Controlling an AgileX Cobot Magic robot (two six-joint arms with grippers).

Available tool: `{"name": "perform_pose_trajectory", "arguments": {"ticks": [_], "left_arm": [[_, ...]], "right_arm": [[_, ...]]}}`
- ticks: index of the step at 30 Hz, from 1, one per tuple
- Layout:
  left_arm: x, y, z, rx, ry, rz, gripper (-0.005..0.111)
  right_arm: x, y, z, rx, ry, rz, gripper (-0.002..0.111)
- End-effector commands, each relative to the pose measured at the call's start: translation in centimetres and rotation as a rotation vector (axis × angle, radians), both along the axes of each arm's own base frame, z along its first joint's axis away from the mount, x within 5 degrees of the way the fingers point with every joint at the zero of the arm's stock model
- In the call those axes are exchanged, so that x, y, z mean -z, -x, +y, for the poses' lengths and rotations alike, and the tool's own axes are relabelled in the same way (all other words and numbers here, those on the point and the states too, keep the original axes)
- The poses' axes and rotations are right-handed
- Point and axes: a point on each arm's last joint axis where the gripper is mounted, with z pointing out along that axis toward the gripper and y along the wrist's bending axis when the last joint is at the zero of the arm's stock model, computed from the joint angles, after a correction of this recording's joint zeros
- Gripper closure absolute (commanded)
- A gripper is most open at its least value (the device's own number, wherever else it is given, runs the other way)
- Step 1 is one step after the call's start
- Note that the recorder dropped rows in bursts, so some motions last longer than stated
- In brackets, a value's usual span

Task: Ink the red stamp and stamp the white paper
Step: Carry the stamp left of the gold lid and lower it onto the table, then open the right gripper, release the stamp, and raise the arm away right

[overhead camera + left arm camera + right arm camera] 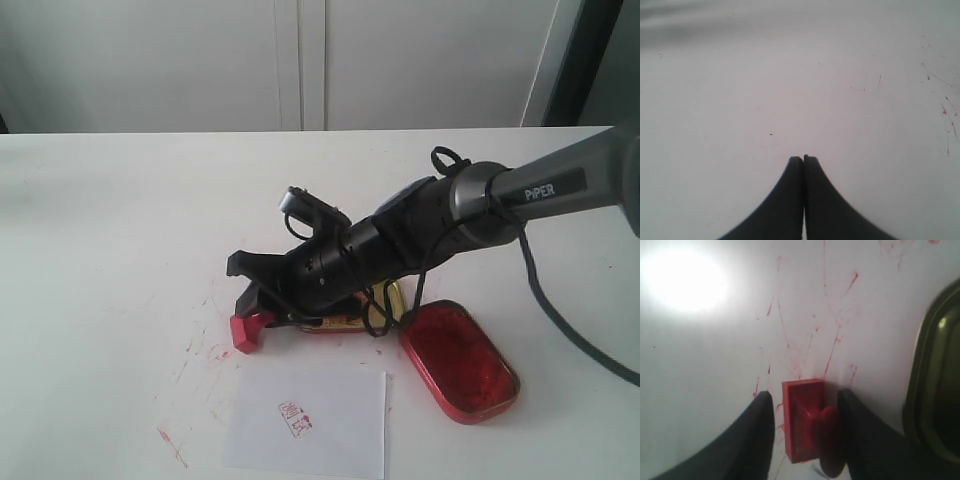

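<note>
White paper (310, 425) already bears a red imprint (295, 417), so the task looks done; the red stamp (802, 420) lies on the table (120, 250) between the right gripper's (805, 397) spread jaws; left gripper (803, 159) sits clenched.

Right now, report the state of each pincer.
Left pincer: shut, empty.
Right pincer: open around the stamp, not clamping it.

Smooth plastic red stamp (802, 420); matt white paper (310, 425).
</note>
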Motion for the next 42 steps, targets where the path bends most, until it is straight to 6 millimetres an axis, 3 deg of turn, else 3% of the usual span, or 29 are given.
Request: {"name": "perform_pose_trajectory", "arguments": {"ticks": [1, 10, 25, 31, 42], "left_arm": [[0.1, 0.0, 0.0, -0.002, 0.01, -0.001, 0.107], [0.1, 0.0, 0.0, -0.002, 0.01, -0.001, 0.107], [0.1, 0.0, 0.0, -0.002, 0.01, -0.001, 0.107], [0.1, 0.0, 0.0, -0.002, 0.01, -0.001, 0.107], [0.1, 0.0, 0.0, -0.002, 0.01, -0.001, 0.107]], "right_arm": [[-1.3, -0.7, -0.5, 0.034, 0.025, -0.079, 0.068], [-1.9, -1.5, -1.1, 0.093, 0.079, -0.166, 0.068], [-2.5, -1.1, -0.9, 0.059, 0.053, -0.153, 0.072], [-4.9, -0.6, -0.9, 0.018, 0.018, -0.189, 0.085], [-9.7, 1.3, -2.1, -0.143, 0.087, -0.308, 0.099]]}}
